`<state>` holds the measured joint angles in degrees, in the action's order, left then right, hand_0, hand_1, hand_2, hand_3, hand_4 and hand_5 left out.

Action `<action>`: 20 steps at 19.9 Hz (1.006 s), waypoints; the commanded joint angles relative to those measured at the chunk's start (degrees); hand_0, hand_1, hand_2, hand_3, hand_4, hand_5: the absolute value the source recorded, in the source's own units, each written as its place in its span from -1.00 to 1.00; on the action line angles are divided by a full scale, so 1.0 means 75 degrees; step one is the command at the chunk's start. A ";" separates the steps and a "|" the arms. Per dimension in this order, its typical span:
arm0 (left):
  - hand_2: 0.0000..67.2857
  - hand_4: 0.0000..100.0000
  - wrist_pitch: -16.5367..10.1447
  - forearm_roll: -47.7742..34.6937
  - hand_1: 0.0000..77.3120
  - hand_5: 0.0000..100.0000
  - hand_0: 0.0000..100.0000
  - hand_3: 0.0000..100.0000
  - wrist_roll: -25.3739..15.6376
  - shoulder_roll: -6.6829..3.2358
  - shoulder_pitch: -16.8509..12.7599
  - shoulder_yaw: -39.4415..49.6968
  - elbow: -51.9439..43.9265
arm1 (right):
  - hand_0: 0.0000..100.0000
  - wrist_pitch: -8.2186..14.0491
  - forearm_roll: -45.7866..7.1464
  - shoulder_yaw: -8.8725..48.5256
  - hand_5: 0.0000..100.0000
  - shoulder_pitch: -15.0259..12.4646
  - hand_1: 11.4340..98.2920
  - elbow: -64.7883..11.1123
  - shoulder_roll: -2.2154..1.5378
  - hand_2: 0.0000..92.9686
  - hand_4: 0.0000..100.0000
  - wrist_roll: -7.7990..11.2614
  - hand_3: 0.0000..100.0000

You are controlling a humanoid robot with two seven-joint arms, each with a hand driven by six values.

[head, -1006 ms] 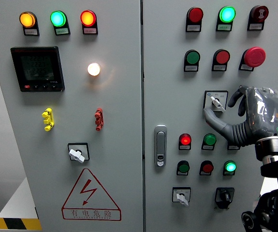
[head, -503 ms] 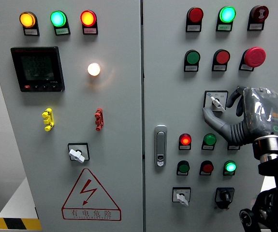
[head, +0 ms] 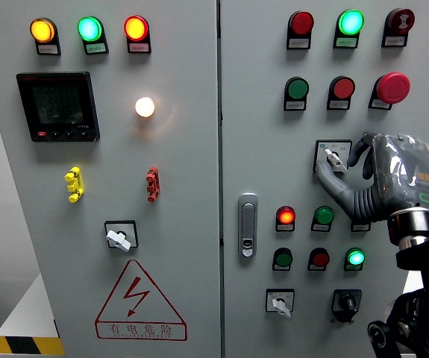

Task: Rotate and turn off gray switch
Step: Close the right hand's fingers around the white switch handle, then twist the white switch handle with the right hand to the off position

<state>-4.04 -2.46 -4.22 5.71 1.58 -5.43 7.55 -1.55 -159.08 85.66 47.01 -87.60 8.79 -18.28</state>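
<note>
Gray switch (head: 334, 156), at three o'clock on the cabinet's right door (head: 259, 112), sits between the right hand's (head: 382, 175) thumb and curled fingers (head: 357, 149), though whether it is pinched is unclear; next comes twisting its knob off.

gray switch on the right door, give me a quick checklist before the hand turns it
1. Right hand at the gray switch: ok, thumb below it, fingers at its right.
2. Firm grip on the knob: cannot tell, fingertip contact is unclear.
3. Knob position: ok, visible, tilted up-left.
4. Red mushroom button untouched: ok, above the hand.
5. Left hand out of the way: ok, not in view.
</note>
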 commanded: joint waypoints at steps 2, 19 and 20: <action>-0.61 -0.84 0.0000 0.0000 -1.00 -0.78 0.77 -0.63 0.0000 0.0000 0.0000 -0.0002 0.0001 | -0.44 -0.0004 0.0000 -0.0066 0.99 0.0049 -0.49 0.0054 0.0000 0.51 1.00 -0.0012 0.83; -0.61 -0.84 0.0000 0.0000 -1.00 -0.78 0.77 -0.63 0.0000 0.0000 0.0000 -0.0002 0.0001 | 0.06 -0.0004 -0.0012 -0.0089 1.00 0.0096 -0.44 0.0090 0.0000 0.56 1.00 -0.0012 0.87; -0.61 -0.84 0.0000 0.0000 -1.00 -0.78 0.77 -0.63 0.0000 0.0000 0.0000 -0.0002 0.0001 | 0.07 -0.0004 -0.0012 -0.0089 1.00 0.0096 -0.44 0.0090 0.0000 0.56 1.00 -0.0012 0.87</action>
<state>-4.04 -2.46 -4.22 5.71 1.58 -5.45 7.56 -1.52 -159.17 85.00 47.73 -86.93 8.79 -18.37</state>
